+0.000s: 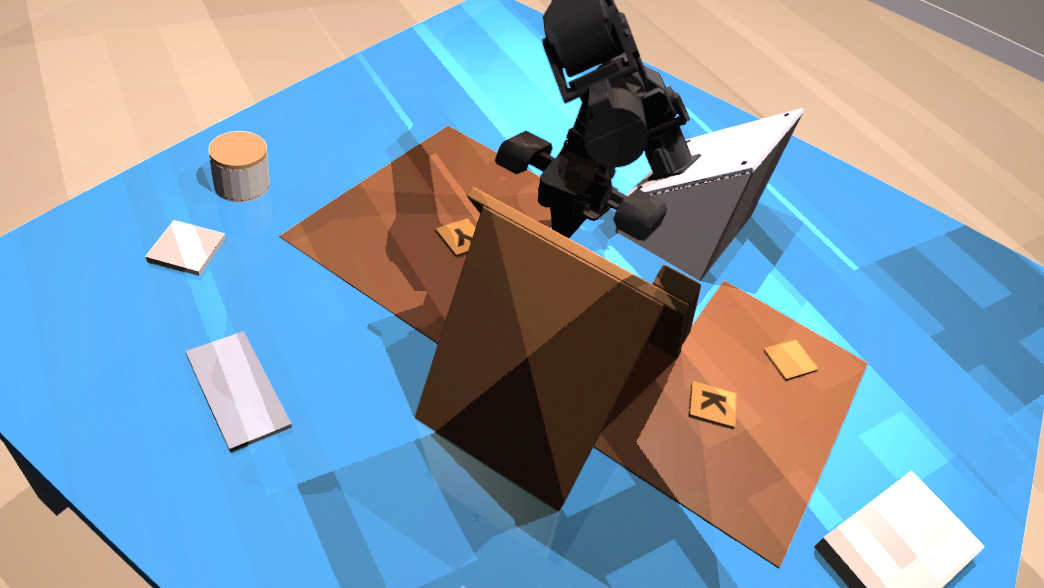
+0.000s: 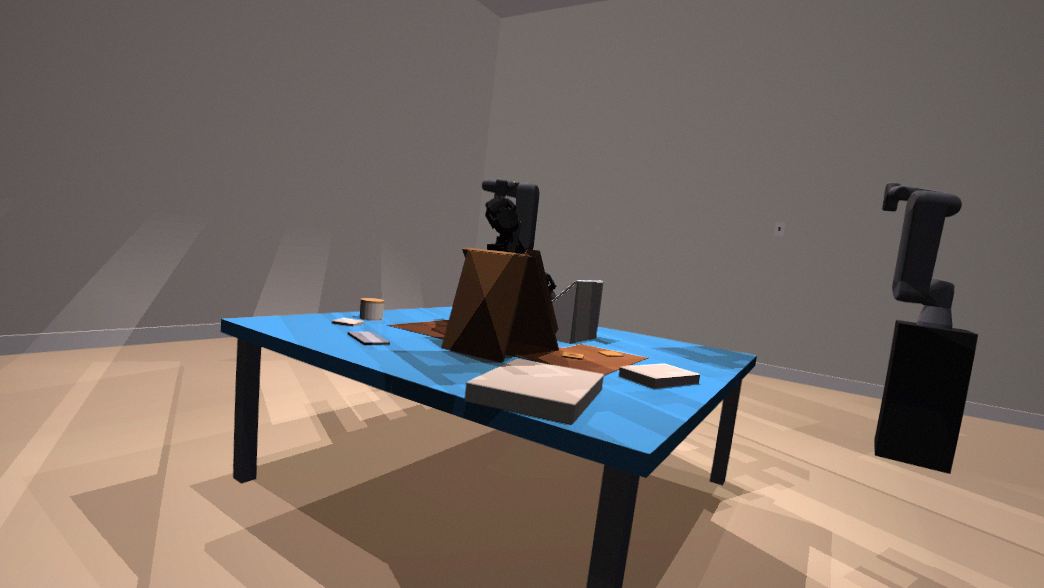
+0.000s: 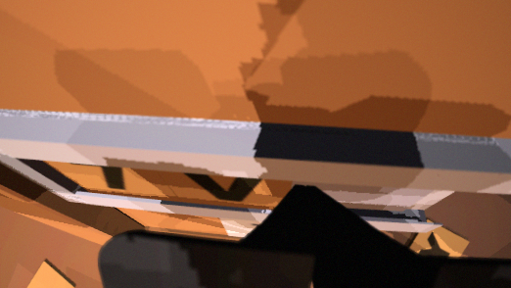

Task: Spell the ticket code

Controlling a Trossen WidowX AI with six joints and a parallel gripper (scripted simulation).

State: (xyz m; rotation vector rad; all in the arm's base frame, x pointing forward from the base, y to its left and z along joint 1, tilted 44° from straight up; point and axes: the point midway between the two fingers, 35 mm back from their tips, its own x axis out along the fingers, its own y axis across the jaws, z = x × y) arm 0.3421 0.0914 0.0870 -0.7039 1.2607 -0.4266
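Note:
My gripper (image 1: 566,222) (image 3: 302,195) is shut and empty, close to the face of the leaning brown board (image 1: 504,321) (image 2: 474,299) (image 3: 171,29) that is turned away from the top camera. In the wrist view the pale rail (image 3: 147,130) crosses that face; its lower part is partly hidden by my fingers. Inside it are a tile with a dark upright stroke (image 3: 139,183) and a V-like mark (image 3: 230,192), cut off by the rail. A Y tile (image 1: 454,237) (image 3: 452,241) lies on one mat. A K tile (image 1: 713,403) (image 2: 572,355) and an unmarked-looking tile (image 1: 791,358) (image 2: 610,353) lie on the other. No ticket code is readable.
A grey-white wedge (image 1: 719,219) (image 2: 586,314) stands beside the arm. Brown mats (image 1: 343,233) (image 1: 774,496) flank the board. A round can (image 1: 239,171) (image 2: 371,309), thin pale slabs (image 1: 185,246) (image 1: 237,390) and thicker blocks (image 1: 905,533) (image 2: 533,387) lie farther out on the blue counter.

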